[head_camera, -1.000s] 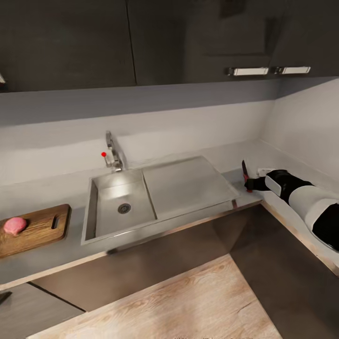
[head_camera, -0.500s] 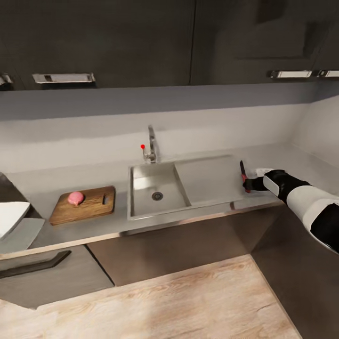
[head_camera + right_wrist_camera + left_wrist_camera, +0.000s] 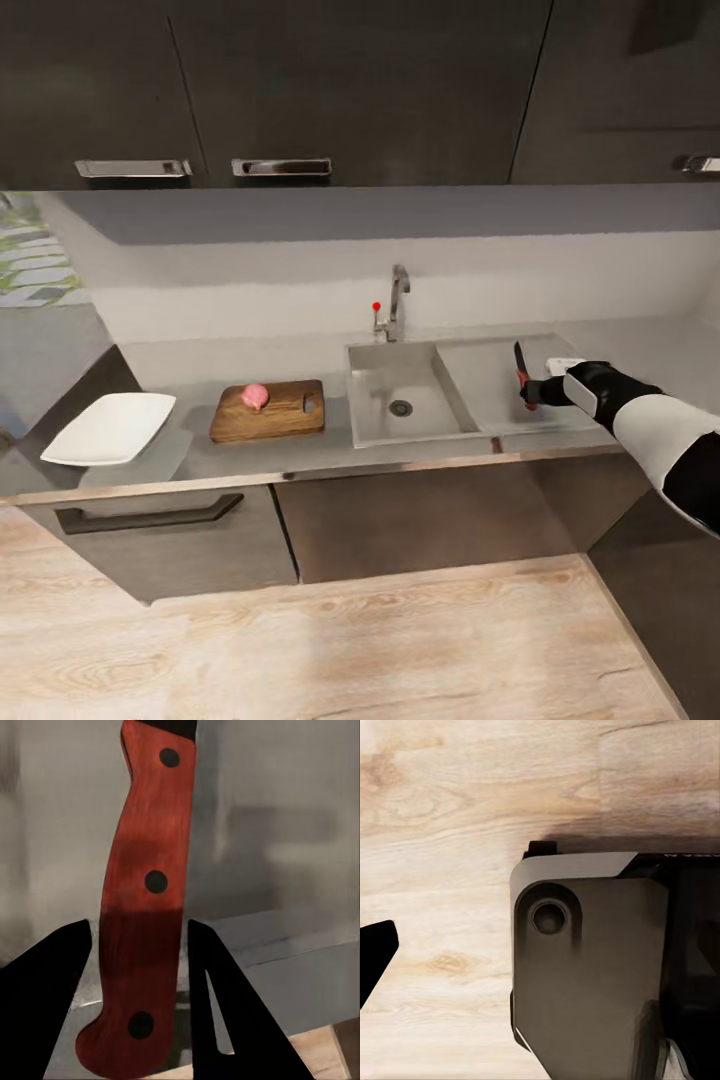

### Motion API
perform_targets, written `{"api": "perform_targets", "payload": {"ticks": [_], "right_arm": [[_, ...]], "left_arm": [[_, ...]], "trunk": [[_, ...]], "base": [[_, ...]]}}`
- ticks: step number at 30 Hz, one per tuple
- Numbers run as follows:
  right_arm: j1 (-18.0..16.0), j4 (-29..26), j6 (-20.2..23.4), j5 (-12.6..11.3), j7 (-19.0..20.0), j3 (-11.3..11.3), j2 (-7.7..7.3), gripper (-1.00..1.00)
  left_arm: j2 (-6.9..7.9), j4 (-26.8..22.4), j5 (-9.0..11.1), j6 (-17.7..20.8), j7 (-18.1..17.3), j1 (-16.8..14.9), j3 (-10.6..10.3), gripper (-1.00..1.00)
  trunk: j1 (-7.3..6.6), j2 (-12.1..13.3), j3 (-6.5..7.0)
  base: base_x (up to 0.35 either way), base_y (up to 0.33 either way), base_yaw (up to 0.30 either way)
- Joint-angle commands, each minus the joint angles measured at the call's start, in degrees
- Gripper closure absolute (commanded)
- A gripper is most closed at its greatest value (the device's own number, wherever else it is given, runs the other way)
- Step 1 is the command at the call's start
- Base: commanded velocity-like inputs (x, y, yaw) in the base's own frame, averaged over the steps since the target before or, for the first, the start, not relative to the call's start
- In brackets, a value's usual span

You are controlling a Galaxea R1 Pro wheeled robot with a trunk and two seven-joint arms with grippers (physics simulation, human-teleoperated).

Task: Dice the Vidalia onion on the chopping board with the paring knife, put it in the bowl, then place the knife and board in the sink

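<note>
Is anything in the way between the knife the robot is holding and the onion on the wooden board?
Nothing stands up in between. The right gripper holds the paring knife over the drainboard; between it and the Vidalia onion on the chopping board lies only the open sink basin. The tap stands behind, beside the wall.

The countertop (image 3: pixel 200 455) carries the chopping board (image 3: pixel 268 411) and bowl (image 3: pixel 108 428).

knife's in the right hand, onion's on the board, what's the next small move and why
Probably carry the right gripper with the paring knife leftward across the sink toward the chopping board. The Vidalia onion sits whole on it, and the knife is held roughly level over the drainboard, far from it.
</note>
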Motion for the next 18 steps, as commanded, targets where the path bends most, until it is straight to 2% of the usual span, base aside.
{"api": "perform_targets", "payload": {"ticks": [1,18], "right_arm": [[-0.07,-0.02,0.23,-0.13,0.21,0.44,-0.11,1.00],[-0.07,0.54,-0.48,0.11,0.18,0.47,-0.22,1.00]], "left_arm": [[-0.05,0.26,0.53,-0.41,0.05,-0.11,-0.49,-1.00],[0.04,0.27,0.52,-0.47,0.05,-0.11,-0.49,-1.00]], "trunk": [[0.03,-0.12,-0.11],[0.03,-0.12,-0.10]], "base": [[-0.003,0.316,0.035],[0.000,0.317,0.004]]}}
